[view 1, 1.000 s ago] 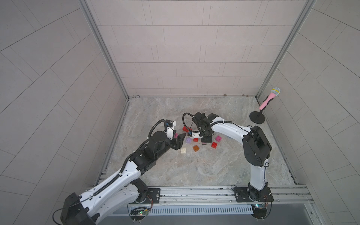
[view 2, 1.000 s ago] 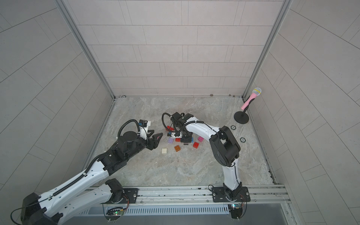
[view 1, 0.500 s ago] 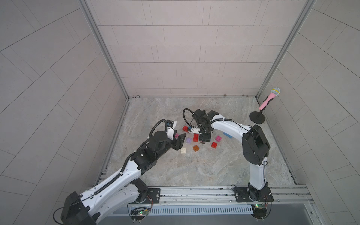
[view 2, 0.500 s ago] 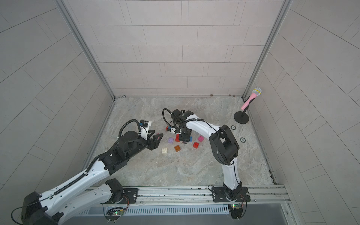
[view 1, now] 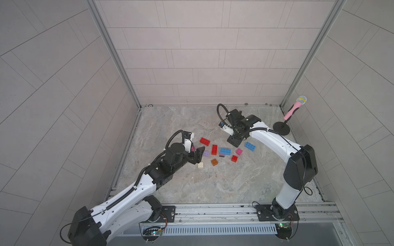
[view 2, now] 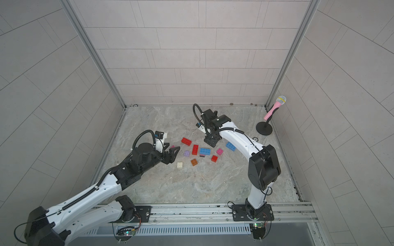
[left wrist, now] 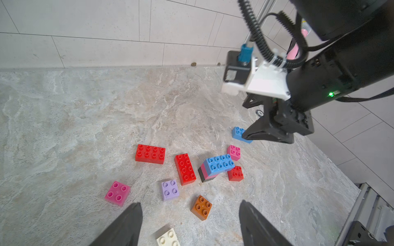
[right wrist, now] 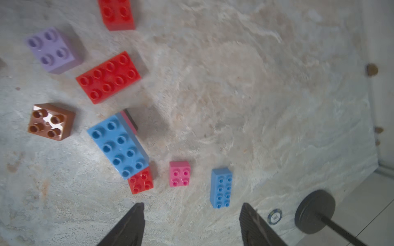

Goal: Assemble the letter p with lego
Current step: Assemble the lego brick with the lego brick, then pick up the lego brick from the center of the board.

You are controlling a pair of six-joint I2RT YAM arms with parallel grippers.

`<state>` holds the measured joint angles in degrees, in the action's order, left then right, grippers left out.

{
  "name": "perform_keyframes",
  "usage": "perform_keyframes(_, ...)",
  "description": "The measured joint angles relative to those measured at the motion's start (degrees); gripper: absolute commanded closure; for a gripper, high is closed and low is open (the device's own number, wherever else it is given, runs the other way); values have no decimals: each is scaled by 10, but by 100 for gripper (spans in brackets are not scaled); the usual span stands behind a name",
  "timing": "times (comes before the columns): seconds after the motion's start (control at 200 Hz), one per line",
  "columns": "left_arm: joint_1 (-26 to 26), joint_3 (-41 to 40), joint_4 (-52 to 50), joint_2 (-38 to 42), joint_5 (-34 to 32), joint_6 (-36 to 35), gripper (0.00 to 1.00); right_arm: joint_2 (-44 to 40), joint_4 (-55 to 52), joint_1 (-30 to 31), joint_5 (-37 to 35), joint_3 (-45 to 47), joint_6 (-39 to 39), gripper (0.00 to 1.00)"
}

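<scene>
The lego lies loose mid-floor: two red oblongs (view 1: 204,140) (view 1: 214,149), a blue oblong stacked on pink and black bricks (view 1: 225,151), another blue oblong (view 1: 249,146), pink (view 1: 239,151), small red (view 1: 234,158), lilac (view 1: 206,153), orange-brown (view 1: 214,162) and cream (view 1: 200,165) squares. My left gripper (view 1: 197,150) hangs open and empty at the cluster's left, above the orange-brown (left wrist: 201,207) and cream (left wrist: 168,237) squares, with a second pink square (left wrist: 117,193) beside one finger. My right gripper (view 1: 234,141) is open and empty, raised behind the stack (right wrist: 118,144), near the far blue oblong (right wrist: 220,187).
A pink microphone (view 1: 295,106) leans on a black round stand (view 1: 281,129) at the back right corner. A small round token (right wrist: 275,216) lies near the stand. Tiled walls close three sides, and a metal rail (view 1: 213,209) runs along the front.
My right gripper has opened, let go of the blue stack and drawn back toward the rear right, uncovering the stack. The left arm has hardly moved; its jaws stand slightly wider.
</scene>
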<state>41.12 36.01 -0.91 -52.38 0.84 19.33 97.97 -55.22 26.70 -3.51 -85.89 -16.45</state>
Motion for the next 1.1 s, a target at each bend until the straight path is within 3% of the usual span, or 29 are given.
perform_keyframes(0.17,0,5,-12,-10,-7,12,22,7,6,-31,0,58,43,33)
perform_keyframes(0.475,0,23,-29,-17,-12,26,22,91,48,-27,15,68,64,40)
perform_keyframes(1.101,0,23,-30,-28,-11,28,22,131,75,-28,17,80,73,52)
